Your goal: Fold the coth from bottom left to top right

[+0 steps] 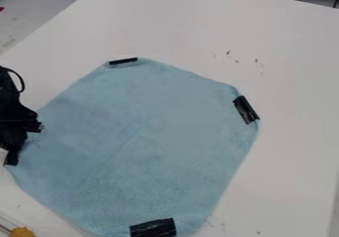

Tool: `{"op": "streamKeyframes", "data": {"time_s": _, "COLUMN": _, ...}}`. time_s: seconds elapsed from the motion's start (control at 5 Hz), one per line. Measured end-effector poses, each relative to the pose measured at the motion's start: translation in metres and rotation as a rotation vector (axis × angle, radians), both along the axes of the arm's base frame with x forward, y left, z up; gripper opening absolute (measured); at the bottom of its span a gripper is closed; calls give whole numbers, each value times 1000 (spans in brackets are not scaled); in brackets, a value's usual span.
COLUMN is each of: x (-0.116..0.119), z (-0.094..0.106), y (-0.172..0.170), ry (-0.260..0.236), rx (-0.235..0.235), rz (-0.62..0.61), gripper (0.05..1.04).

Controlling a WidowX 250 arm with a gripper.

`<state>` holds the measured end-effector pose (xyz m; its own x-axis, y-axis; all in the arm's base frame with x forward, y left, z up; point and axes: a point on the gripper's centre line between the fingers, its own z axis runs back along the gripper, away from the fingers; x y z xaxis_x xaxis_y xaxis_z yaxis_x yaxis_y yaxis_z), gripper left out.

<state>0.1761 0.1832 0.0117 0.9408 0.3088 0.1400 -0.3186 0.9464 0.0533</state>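
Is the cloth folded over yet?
No, the light blue cloth lies spread out on the white table, with black tape visible at its right corner.

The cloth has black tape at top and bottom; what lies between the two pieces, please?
Between the top tape and the bottom tape, the camera view shows just the light-blue cloth, spread out flat.
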Motion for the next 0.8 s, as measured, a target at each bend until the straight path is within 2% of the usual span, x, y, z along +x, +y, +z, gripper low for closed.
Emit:
{"op": "streamKeyframes", "data": {"time_s": 0.2, "x": 3, "z": 3, "y": -1, "ry": 5, "rx": 3, "rz": -23, "gripper": 62}}
{"op": "streamKeyframes", "data": {"time_s": 0.4, "x": 21, "z": 28, "y": -8, "ry": 16, "rx": 63, "rz": -77, "gripper": 55}}
{"op": "streamKeyframes", "data": {"time_s": 0.6, "x": 50, "z": 52, "y": -26, "ry": 53, "rx": 118, "rz": -157, "gripper": 55}}
{"op": "streamKeyframes", "data": {"time_s": 0.8, "x": 78, "z": 72, "y": -47, "ry": 54, "rx": 150, "rz": -190, "gripper": 54}}
